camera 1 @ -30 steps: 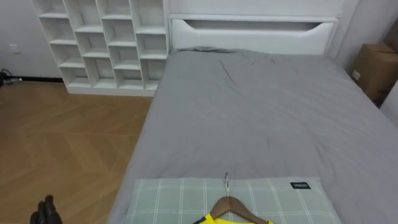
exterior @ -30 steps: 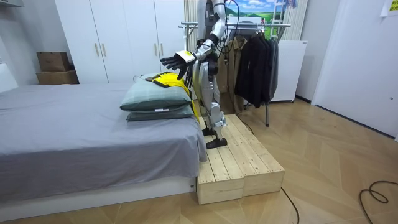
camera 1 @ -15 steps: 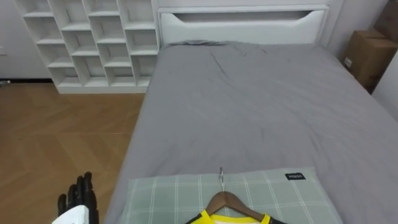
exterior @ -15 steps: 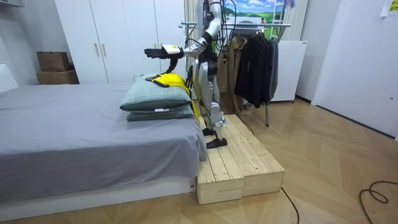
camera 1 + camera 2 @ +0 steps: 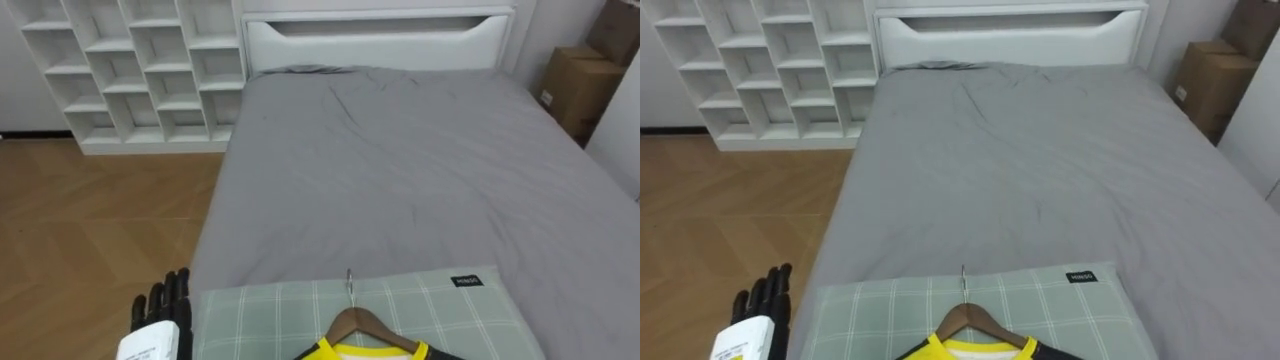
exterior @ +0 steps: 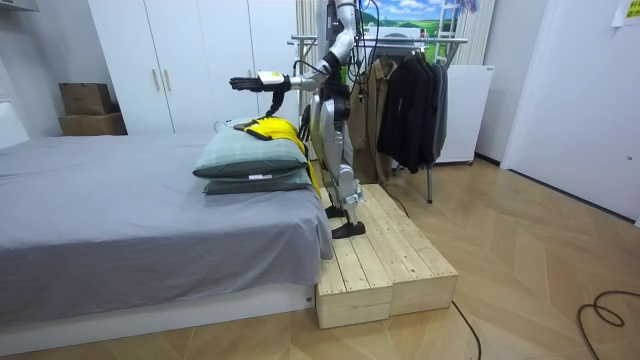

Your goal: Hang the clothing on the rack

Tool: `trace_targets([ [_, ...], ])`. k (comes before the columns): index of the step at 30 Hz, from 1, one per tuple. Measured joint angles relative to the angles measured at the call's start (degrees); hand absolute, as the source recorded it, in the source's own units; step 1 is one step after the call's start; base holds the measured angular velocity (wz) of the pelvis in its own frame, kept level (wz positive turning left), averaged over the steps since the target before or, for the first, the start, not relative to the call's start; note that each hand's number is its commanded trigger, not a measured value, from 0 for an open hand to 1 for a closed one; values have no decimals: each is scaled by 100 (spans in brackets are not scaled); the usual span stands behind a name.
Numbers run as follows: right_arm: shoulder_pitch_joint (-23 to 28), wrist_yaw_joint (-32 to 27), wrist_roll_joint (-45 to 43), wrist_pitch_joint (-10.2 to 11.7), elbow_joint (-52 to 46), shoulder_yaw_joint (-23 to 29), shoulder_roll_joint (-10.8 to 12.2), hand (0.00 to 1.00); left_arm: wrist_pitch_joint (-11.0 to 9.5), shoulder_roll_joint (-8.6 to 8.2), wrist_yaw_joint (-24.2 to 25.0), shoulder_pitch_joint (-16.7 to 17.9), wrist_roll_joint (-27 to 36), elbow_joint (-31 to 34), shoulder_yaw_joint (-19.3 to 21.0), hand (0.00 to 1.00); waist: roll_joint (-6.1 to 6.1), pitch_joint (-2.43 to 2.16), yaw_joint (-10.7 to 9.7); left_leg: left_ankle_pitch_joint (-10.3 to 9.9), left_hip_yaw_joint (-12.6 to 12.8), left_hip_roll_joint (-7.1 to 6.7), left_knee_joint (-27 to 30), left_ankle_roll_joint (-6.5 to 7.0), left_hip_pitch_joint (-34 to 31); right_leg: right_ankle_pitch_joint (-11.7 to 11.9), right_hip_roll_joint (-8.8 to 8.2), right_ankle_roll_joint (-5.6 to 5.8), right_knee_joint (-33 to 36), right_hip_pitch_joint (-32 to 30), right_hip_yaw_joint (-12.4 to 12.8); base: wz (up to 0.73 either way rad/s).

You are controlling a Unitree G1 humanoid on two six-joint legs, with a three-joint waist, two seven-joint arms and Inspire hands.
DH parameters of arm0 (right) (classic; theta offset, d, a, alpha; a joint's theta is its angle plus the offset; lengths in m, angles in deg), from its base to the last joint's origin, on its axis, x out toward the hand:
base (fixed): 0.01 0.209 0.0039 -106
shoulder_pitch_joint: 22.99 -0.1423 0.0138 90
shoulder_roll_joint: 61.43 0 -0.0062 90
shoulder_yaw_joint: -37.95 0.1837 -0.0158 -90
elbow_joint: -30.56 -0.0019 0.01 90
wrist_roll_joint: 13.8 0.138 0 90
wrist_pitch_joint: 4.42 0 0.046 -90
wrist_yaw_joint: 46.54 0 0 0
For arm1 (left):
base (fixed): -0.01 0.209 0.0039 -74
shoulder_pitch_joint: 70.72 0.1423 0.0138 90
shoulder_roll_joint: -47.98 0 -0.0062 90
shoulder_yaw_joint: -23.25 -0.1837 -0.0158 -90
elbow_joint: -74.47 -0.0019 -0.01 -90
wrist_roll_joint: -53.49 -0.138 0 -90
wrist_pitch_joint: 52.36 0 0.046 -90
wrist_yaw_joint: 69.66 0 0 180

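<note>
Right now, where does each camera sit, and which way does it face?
Left eye view: on the head, looking down over the checked pillow and grey bed towards the headboard; left hand lower left.
Right eye view: just beside it, same aim, same left hand.
Room view: off beside the bed, facing the robot from its side, head out of view.
All share the yellow shirt.

Left hand (image 5: pixel 166 308) outstretched, fingers straight

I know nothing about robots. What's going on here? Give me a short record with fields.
Robot: stands on a wooden platform at the bed's foot
Left hand: raised, fingers straight, holding nothing
Shirt: yellow, on a hanger, lying on the pillow
Rack: behind the robot, dark clothes hanging
</note>
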Motion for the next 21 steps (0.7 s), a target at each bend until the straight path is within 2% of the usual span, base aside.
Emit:
trace_targets([
  [7, -52, 7, -99, 2, -4, 4, 16, 0, 1, 5, 243, -31, -8, 2, 1, 0, -14, 2, -123, 1, 0, 3, 2, 0, 0, 0, -3, 0, 39, -6, 1, -1],
  [12, -58, 8, -104, 2, -19, 6, 27, 0, 37, 5, 441, -128, -8, 2, -47, 0, -71, 37, -128, 1, 20, 1, 9, 1, -5, 0, -3, 0, 74, -1, 6, -1],
  [19, -58, 9, -101, 1, -22, 6, 24, 0, 115, 14, 671, -150, -8, 2, -221, 0, -57, 27, -132, 1, 85, 5, 10, 1, -2, 0, 1, 1, 76, -18, 80, -4],
  [21, -54, 8, -101, 1, -29, 6, 12, 0, 140, 15, 759, -154, -10, 54, -223, 0, -27, 9, -134, 1, 89, 6, 10, 1, 4, 2, 2, 0, 77, -27, 90, 0],
])
